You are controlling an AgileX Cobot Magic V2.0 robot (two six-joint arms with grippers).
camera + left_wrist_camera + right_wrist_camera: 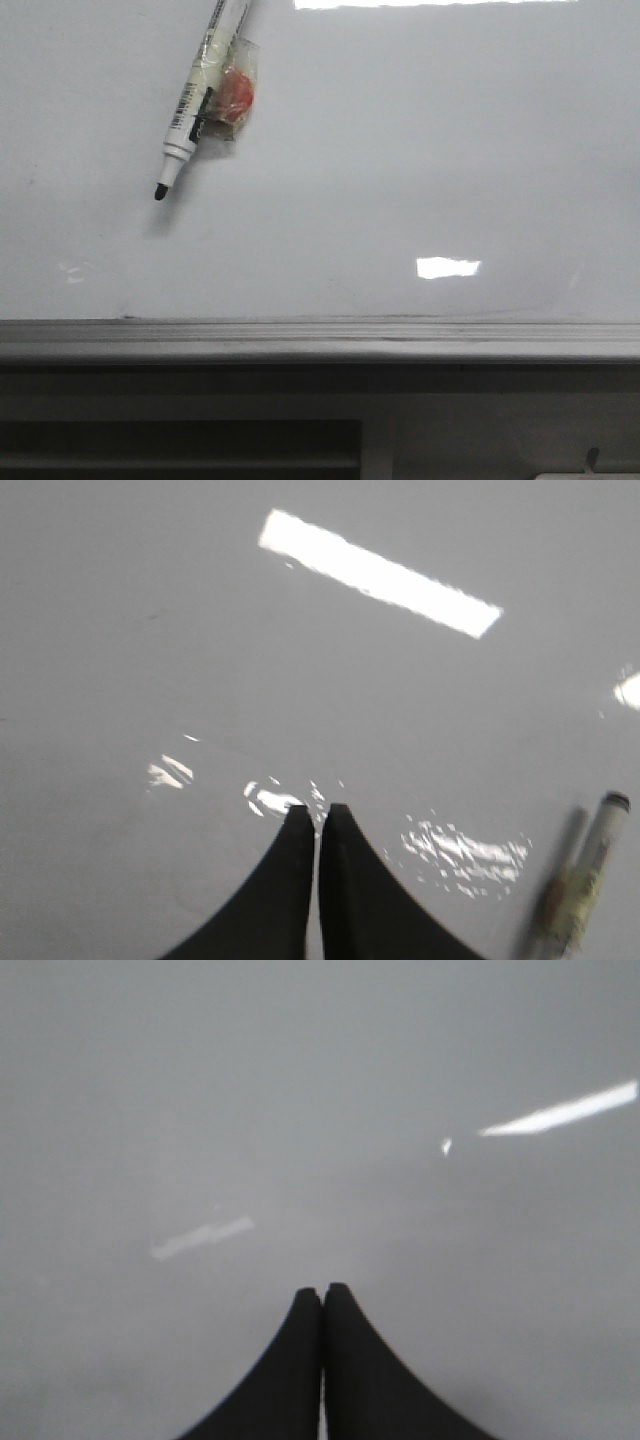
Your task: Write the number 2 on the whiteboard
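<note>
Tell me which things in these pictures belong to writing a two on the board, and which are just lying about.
Belongs to the job:
- whiteboard, still blank, no numeral on it
- marker pen, uncapped, black tip pointing down
- left gripper and right gripper, both shut and holding nothing

Just there:
- orange object in clear wrap beside the pen
- grey frame edge below the board

White marker pen [196,96] with black tip, uncapped, lying diagonal, tip toward lower left in front view; barcode label on barrel. Small clear packet with orange-red content [236,92] just beside barrel. Dark grey slatted panel [180,447] along bottom edge, front view.
</note>
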